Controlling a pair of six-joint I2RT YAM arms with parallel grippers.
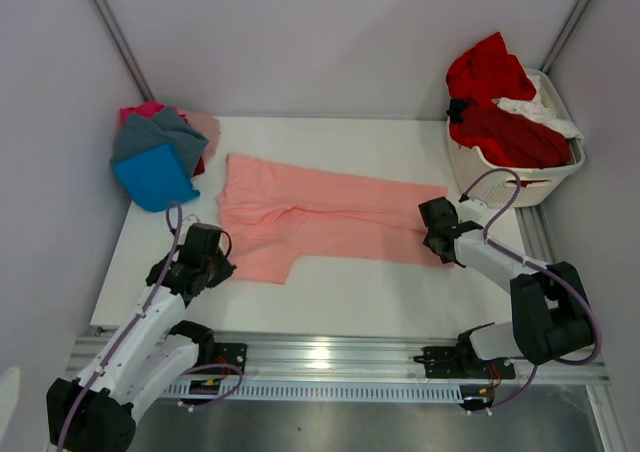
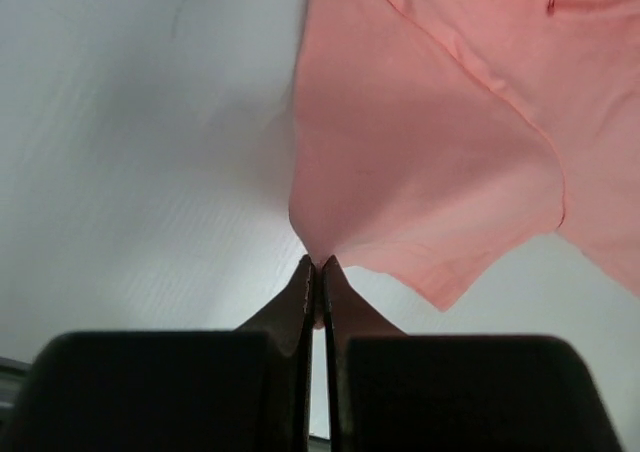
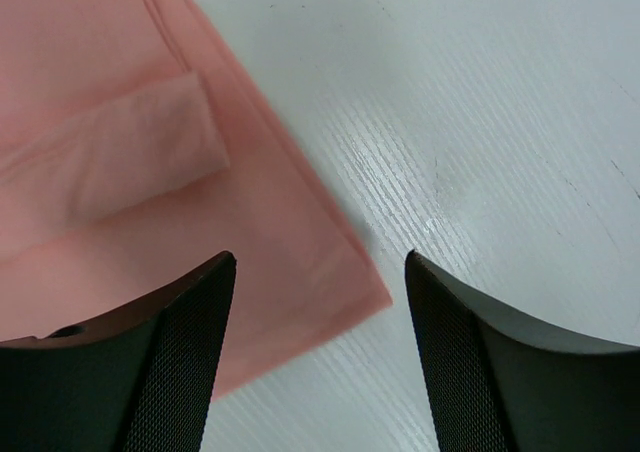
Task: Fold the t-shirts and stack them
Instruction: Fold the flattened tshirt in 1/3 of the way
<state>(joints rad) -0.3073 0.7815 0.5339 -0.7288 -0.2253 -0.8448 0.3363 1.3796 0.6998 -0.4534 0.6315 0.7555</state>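
The left wrist and top views showed the left gripper (image 2: 318, 267), jaws pinching the salmon-pink t-shirt (image 2: 420, 162) at a peaked edge; the right gripper (image 3: 320, 272) held its jaws spread.

Bright, even light fills every view, with only soft shadows. Glare streaks the metal rail (image 1: 330, 355) and glints on the table (image 3: 432, 224). The near, dark fingers (image 2: 150, 392) look sharp in the right wrist view.
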